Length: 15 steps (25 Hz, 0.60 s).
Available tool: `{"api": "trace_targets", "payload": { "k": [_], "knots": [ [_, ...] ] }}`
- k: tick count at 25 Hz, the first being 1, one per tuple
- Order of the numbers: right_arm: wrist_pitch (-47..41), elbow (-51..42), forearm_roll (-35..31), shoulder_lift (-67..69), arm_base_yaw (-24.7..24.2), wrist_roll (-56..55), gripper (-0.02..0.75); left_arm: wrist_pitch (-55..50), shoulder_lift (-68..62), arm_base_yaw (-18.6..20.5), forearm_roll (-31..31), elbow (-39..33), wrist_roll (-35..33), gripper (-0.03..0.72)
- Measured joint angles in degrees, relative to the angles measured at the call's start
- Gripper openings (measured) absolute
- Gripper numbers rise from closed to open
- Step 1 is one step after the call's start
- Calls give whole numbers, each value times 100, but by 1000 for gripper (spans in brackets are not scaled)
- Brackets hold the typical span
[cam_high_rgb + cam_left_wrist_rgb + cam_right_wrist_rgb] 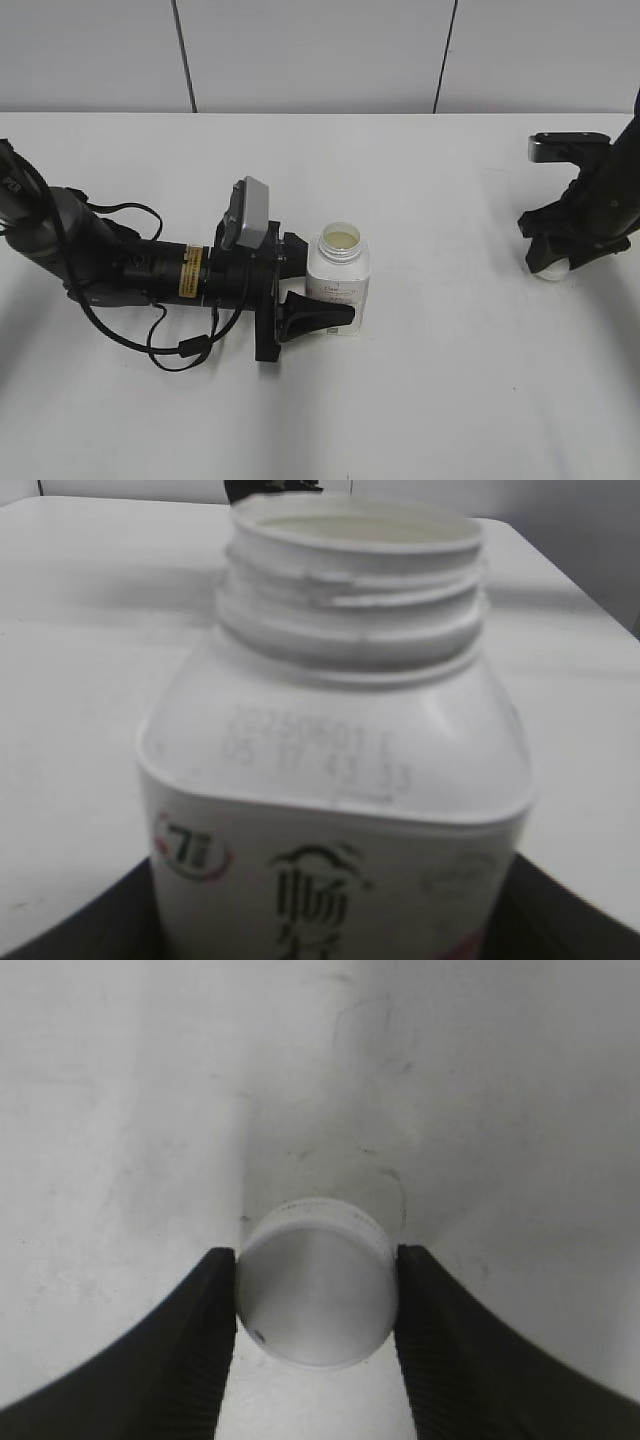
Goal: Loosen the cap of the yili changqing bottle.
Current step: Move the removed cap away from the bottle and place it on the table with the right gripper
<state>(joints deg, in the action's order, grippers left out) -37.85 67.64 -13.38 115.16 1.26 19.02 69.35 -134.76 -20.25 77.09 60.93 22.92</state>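
Exterior view: the yili changqing bottle (337,278) stands uncapped at frame centre on the white table (420,400), its threaded neck open, pale liquid inside, dark print on its white label. The left gripper (322,288) clasps its body. At right, the right gripper (316,1305) pinches the flat white cap (315,1295).

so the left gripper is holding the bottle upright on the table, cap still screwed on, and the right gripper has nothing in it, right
Not quite. The left gripper does hold the bottle upright on the table, and the right gripper is far off to the side, but the cap is off: the left wrist view shows the bare threaded neck, and the right wrist view shows the cap between the right gripper's fingers.
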Motion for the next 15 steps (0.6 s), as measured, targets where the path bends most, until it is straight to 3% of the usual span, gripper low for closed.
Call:
{"api": "trace_targets", "payload": {
  "k": [8,15],
  "knots": [
    [0,0,5,36,0,-94,386,0,0,0,0,0,0,432],
    [6,0,-10,38,0,-438,561,0,0,0,-5,0,0,432]
  ]
}}
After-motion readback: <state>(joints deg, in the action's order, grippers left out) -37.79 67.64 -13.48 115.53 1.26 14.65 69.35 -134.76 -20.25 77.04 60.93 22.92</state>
